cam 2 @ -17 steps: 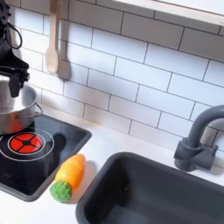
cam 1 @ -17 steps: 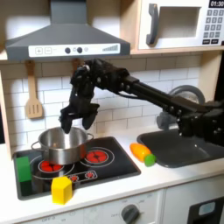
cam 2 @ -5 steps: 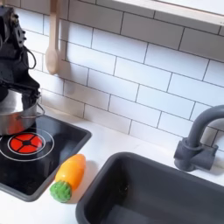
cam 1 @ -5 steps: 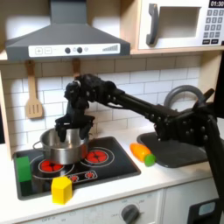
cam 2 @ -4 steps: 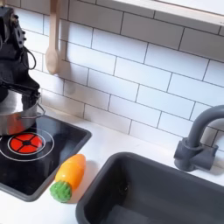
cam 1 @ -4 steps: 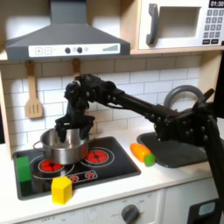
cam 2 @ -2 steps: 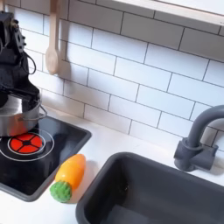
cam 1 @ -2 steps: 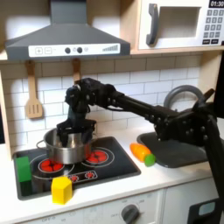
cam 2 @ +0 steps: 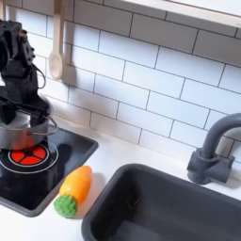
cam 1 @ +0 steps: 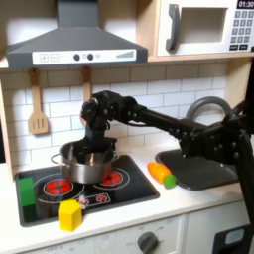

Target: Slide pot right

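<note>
Nearest in the first exterior view, a yellow block (cam 1: 69,214) lies on the bench and a green block (cam 1: 27,191) stands on the stove's left edge. Behind them, the pot (cam 1: 85,163) stands on the stove (cam 1: 139,189), between its two burners. The pincer (cam 1: 95,147) is lowered at the pot's rim; it is wide open. The pot should be kept flat and pushed evenly toward the first exterior view's right, stopping short of the stove's edge.

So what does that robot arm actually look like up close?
The arm is matte black all over, built from chunky boxy segments joined at blocky joints. It ends in a black pincer with two narrow fingers, seen in both exterior views. No markings are legible.
</note>
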`<state>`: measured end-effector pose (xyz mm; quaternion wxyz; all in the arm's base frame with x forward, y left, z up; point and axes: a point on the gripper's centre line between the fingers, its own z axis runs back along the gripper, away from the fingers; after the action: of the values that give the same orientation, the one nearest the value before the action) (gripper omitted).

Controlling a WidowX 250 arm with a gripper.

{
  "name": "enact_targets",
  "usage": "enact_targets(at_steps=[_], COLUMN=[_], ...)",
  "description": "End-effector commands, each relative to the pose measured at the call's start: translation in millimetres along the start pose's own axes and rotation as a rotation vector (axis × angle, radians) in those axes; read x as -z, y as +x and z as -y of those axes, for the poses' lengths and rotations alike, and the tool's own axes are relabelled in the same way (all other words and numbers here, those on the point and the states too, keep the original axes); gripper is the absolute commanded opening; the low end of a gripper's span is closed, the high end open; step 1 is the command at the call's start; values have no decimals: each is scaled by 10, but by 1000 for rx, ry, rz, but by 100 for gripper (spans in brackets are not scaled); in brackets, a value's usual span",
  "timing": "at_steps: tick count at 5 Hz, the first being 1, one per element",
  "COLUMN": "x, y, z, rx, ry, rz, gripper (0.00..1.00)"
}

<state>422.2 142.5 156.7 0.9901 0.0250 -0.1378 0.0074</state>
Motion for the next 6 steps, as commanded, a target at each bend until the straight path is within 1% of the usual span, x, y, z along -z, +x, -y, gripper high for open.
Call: enact_targets(at_steps=[1, 3, 4, 5, 6], x=[-63, -41, -126, -130, -187], y=[7, -4, 0, -32, -39], z=[97, 215, 325, 453, 536], rx=[11, 32, 49, 69, 84], ry=[-14, -34, -41, -55, -58], rz=[10, -4, 8, 1, 11], gripper=[100, 100, 100, 100, 100])
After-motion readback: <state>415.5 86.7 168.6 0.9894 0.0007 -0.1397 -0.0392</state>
